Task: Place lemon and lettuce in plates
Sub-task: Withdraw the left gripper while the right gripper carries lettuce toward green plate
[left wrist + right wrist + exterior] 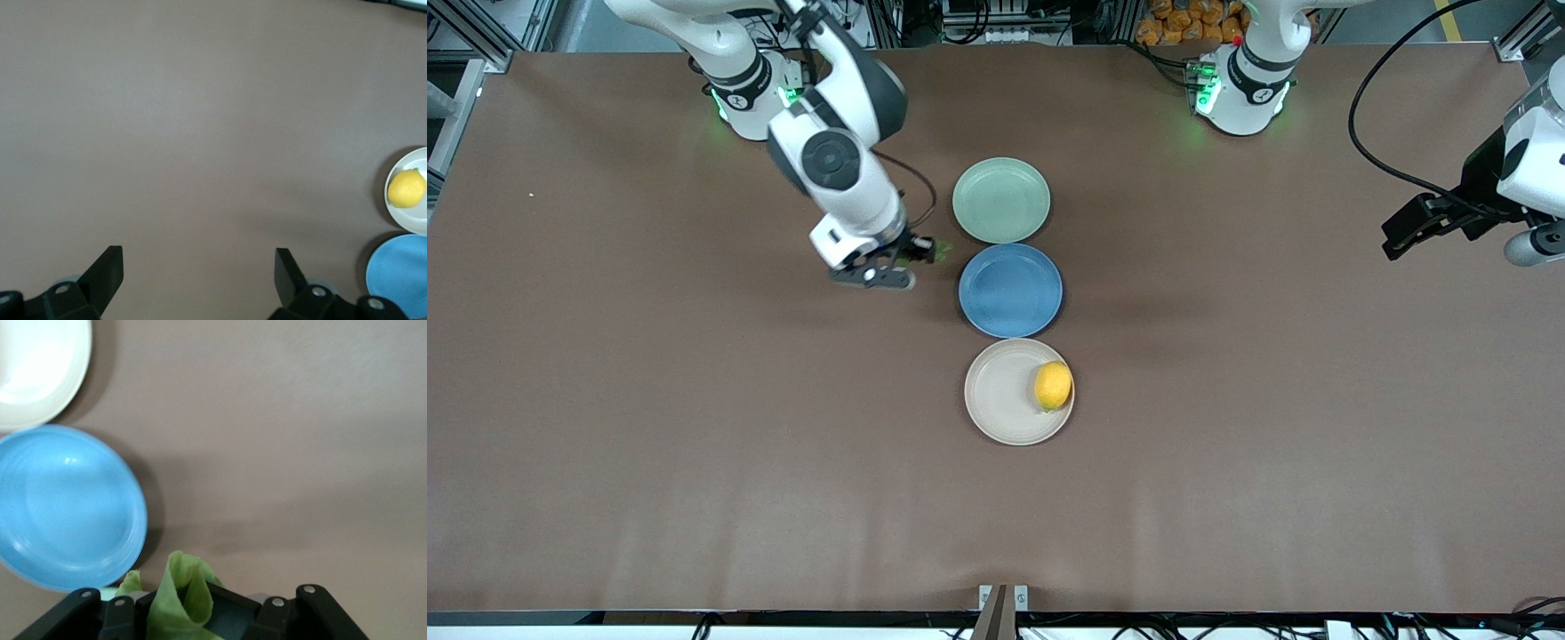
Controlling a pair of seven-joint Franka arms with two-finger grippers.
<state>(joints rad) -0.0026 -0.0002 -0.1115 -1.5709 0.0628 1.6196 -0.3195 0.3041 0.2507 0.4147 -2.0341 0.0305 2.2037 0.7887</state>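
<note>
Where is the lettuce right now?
The lettuce is clamped in the right gripper, up over bare table beside the blue plate, toward the right arm's end.

The front view looks down on the whole table (pixel 605 400) — both wrist views, closer, share the blue plate (pixel 400 273).
</note>
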